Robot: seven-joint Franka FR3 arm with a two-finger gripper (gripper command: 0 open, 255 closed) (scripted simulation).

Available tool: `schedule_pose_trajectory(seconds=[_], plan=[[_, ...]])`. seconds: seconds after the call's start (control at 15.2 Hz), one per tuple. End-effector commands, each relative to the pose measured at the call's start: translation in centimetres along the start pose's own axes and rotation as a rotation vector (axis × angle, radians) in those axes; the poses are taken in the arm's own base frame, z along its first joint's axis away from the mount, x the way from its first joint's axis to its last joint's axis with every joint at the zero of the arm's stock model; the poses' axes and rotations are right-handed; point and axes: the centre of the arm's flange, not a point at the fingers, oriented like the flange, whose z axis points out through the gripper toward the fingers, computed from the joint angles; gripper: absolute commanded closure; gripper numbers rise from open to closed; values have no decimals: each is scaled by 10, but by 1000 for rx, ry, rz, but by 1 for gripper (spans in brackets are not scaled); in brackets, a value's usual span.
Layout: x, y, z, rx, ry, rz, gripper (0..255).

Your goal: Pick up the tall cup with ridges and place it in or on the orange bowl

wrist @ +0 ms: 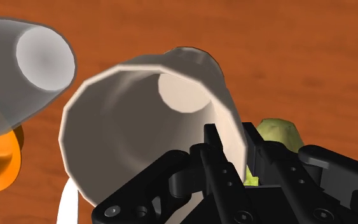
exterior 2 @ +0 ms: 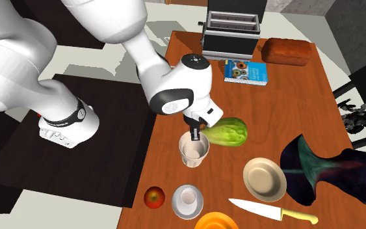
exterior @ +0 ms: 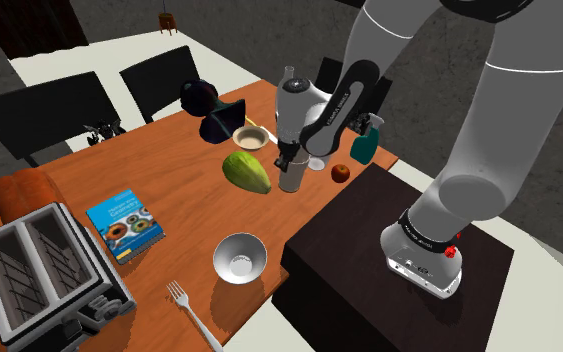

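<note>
Grey-beige tall ridged cup (exterior 2: pixel 194 156) on orange-brown wooden table (exterior 2: pixel 292 97), rim wall pinched between fingers of black gripper (exterior 2: pixel 195 135).
Stands upright, long axis vertical, mouth up; lumpy green fruit (exterior 2: pixel 228 132) just beside, small white cup (exterior 2: pixel 186 198) between it and round orange bowl (exterior 2: pixel 215 223).

The tall pale beige ridged cup (exterior 2: pixel 194 153) stands upright directly under the black two-finger gripper (wrist: pixel 231 145). Its mouth is open and empty, and its sides are faceted from a wide rim down to a narrower base. The gripper's fingers clasp the cup's wall at the rim, one inside the mouth and one outside. The round orange bowl (exterior 2: pixel 217 222) sits apart from the gripper, past the side of the cup opposite the clasped wall, touching neither, and only part of it is visible.
</note>
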Motion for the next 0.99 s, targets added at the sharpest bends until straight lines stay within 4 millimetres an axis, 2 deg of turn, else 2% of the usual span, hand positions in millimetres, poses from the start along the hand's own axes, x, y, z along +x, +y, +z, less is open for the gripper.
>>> schedule_pose_trajectory(seconds=[0.0, 0.92], plan=[[0, 1, -9, 0, 0, 0, 255], [3, 11, -83, 0, 0, 0, 255]])
